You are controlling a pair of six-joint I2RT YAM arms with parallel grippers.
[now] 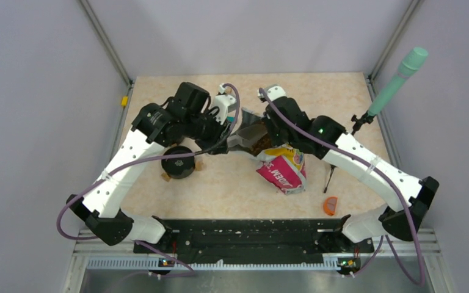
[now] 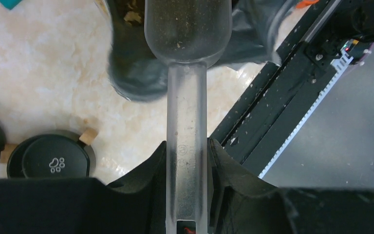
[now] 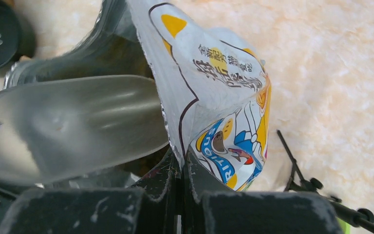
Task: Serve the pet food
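The right gripper (image 3: 181, 170) pinches the top edge of the bag (image 3: 214, 83), with its jaws shut tight on the shiny flap. It lifts that edge so the bag's mouth opens wide. That makes room for the scoop (image 2: 187, 34). The left gripper (image 2: 187, 161) has its jaws clamped on the scoop's long clear handle, one jaw on each side. It points the scoop's cup into the open mouth, most likely to dig out some food.

The pet food (image 1: 260, 145) is inside the bag, a dark brown heap of little bits just at the mouth. The scoop's cup looks nearly empty, with only a few crumbs stuck on it. The black bowl (image 2: 48, 158) sits on the table (image 2: 39, 73) near the left arm, apart from the bag. Its paw mark shows plainly, so no food seems to be in it yet. A small wooden block (image 2: 88, 135) lies right beside its rim.
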